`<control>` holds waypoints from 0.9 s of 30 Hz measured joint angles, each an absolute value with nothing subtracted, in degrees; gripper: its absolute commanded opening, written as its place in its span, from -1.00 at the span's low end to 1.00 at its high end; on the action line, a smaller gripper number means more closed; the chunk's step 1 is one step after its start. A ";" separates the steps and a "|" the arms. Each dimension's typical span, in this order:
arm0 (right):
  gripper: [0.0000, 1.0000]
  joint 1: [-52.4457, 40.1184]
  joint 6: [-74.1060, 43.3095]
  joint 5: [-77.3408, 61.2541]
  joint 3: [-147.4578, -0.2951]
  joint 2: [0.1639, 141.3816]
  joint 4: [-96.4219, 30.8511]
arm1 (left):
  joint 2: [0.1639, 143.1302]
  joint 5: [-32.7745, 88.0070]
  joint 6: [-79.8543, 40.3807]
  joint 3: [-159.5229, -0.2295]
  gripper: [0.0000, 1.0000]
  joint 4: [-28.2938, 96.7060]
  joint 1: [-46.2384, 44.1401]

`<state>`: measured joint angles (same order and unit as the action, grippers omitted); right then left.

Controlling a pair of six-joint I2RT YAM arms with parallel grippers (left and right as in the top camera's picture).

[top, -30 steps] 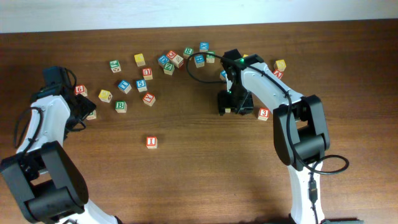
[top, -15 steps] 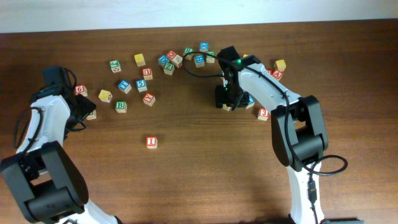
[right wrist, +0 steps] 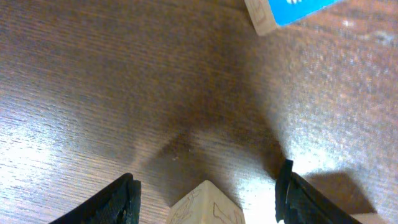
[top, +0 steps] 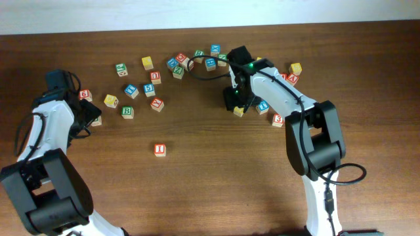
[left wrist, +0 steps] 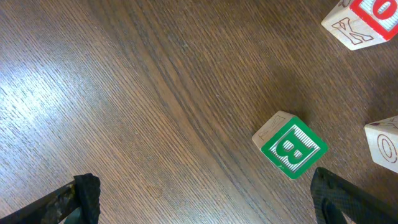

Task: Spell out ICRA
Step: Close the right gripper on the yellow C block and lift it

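Observation:
The red-lettered I cube (top: pixel 159 149) lies alone on the near side of the brown table. My right gripper (top: pixel 236 103) (right wrist: pixel 205 200) is part open above a pale wooden cube (right wrist: pixel 205 205), which rests on the table. From above this cube (top: pixel 238 112) looks yellowish, and its letter does not show. Far to the left, my left gripper (top: pixel 87 117) (left wrist: pixel 208 202) is wide open over bare wood. The other cubes' letters are too small to pick out R or A.
Several cubes are scattered across the far middle (top: pixel 180 62). A green B cube (left wrist: pixel 290 145) (top: pixel 127 111) sits just ahead of the left fingers. A blue cube (right wrist: pixel 292 9) (top: pixel 262 105) and a red-digit cube (top: pixel 278 120) lie close to the right gripper.
The right gripper has moved left and toward the far side. The left arm has not moved.

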<state>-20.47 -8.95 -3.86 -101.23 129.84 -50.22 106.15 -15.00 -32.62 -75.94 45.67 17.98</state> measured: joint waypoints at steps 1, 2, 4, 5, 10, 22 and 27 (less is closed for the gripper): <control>0.25 -20.47 -7.44 -3.88 -101.23 129.84 -50.26 | 106.15 -15.00 -32.62 -75.94 0.99 45.67 17.98; 0.24 -20.47 -6.63 -3.88 -101.23 129.84 -50.50 | 106.15 -15.00 -32.62 -75.94 0.99 45.67 17.98; 0.24 -20.47 -5.34 -3.86 -101.23 129.84 -51.64 | 106.15 -14.98 -32.62 -75.94 0.99 45.67 17.98; 0.21 -20.47 -4.71 -3.86 -101.23 129.84 -52.99 | 106.15 -15.00 -32.62 -75.94 0.99 45.67 17.98; -0.09 -20.47 -3.88 -3.84 -101.23 129.84 -53.87 | 106.15 -15.00 -32.62 -75.94 0.99 45.67 17.98; -0.52 -20.47 -3.05 -3.49 -101.36 129.84 -53.76 | 106.15 -15.00 -32.62 -75.94 0.99 45.67 17.98; -0.27 -20.47 -4.73 -3.42 -101.41 129.84 -54.96 | 106.15 -15.00 -32.62 -75.94 0.99 45.67 17.98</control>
